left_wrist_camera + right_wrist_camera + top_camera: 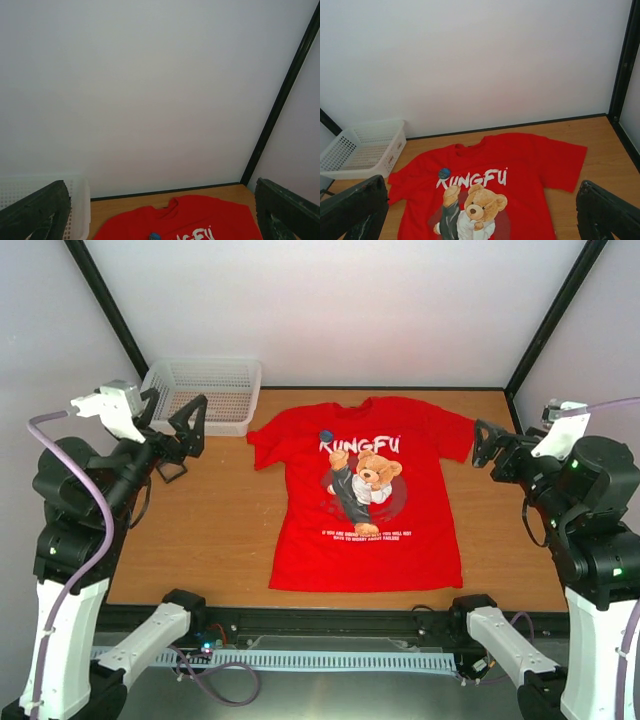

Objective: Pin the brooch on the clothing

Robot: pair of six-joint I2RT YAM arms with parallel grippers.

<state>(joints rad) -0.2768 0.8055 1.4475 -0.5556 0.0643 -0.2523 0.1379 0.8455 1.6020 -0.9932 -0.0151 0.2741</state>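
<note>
Wooden bench (200, 540) carries the red T-shirt (400, 540), spread flat, print up; soft, light cloth, likely to ruck if dragged. Left tool (172, 422) and right tool (487, 448) both stand spread, empty, well clear of it. Blue brooch (326, 435) sits on the chest beside the K: tiny, stiff, best pinched by its rim

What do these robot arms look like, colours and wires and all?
The left arm and right arm have black joints above white lower links, each trailing a lavender cable. The left gripper and right gripper are dark, two-fingered, with white camera housings behind. Small green lights dot the right arm.
</note>
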